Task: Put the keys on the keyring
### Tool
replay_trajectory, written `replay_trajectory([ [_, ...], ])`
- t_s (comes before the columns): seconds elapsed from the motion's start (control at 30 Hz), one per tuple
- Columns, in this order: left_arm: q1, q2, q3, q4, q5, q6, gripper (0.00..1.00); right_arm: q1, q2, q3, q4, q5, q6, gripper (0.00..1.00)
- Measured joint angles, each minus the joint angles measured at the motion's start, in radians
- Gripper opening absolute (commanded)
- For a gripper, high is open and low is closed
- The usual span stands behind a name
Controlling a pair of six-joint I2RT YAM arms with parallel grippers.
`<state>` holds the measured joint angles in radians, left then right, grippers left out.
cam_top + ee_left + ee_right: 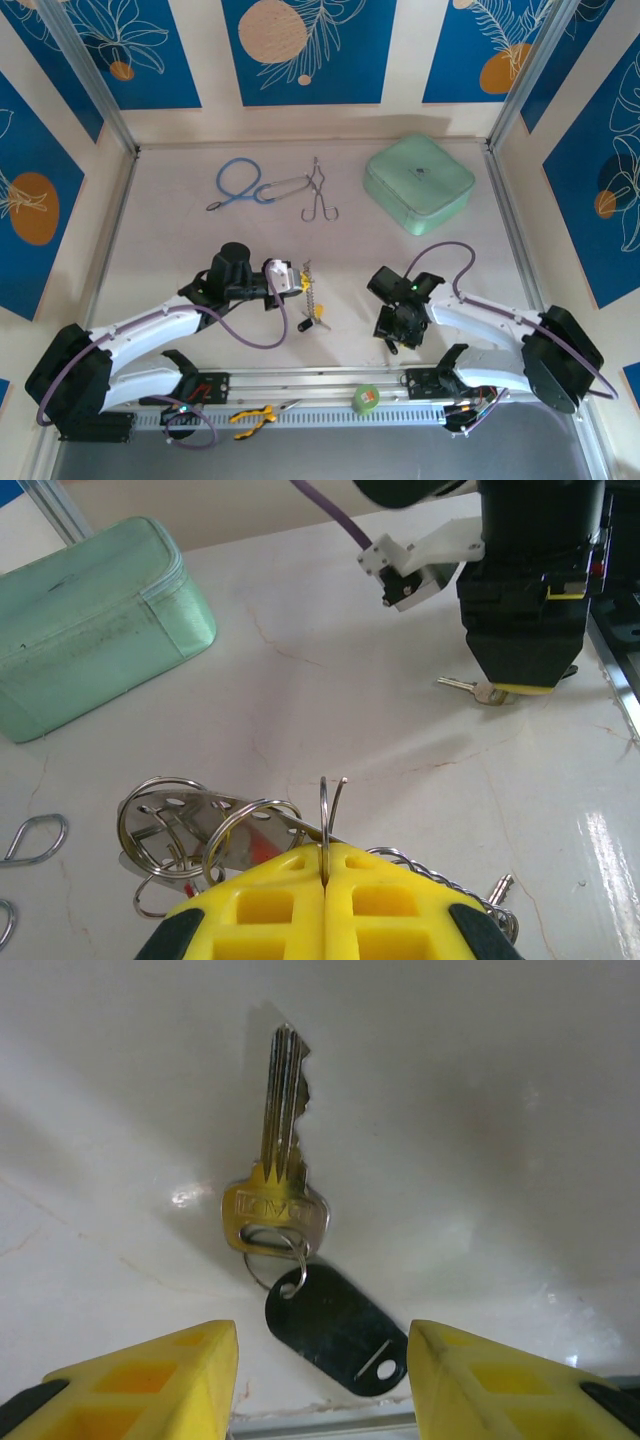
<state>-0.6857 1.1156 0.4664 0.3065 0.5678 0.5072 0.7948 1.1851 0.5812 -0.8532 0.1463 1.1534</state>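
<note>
From where I stand, the left arm's yellow fingers (270, 910) are pinched tight on the pale silver wire keyring (325, 805) at the bottom centre of the left wrist view. Its bundle of loops spills to the lower left. The silver-bladed, brassy-headed key (282, 1150) with its black oval plastic tag (335, 1330) lies flat on the white marbled counter (500, 1110), blade pointing to the top of the right wrist frame. The right arm's yellow fingers (150, 1380) stand apart either side of the tag, gripping nothing. I'd say picking up the key is the job in hand. Come down square over the head and close on it rather than the loose tag, so the key can't swing during threading.
</note>
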Motion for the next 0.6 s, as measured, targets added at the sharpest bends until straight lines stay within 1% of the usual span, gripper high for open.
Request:
replay_trajectory([
  [0.17,0.000,0.000,0.000,0.000,0.000,0.001,0.00,0.000,0.076,0.005,0.023,0.000,-0.037,0.43],
  [0.33,0.000,0.000,0.000,-0.001,0.000,0.008,0.00,0.000,0.126,0.031,0.001,0.005,-0.073,0.33],
  [0.6,0.000,-0.002,0.000,-0.011,-0.001,0.019,0.00,0.000,0.156,0.066,-0.006,0.011,-0.109,0.16],
])
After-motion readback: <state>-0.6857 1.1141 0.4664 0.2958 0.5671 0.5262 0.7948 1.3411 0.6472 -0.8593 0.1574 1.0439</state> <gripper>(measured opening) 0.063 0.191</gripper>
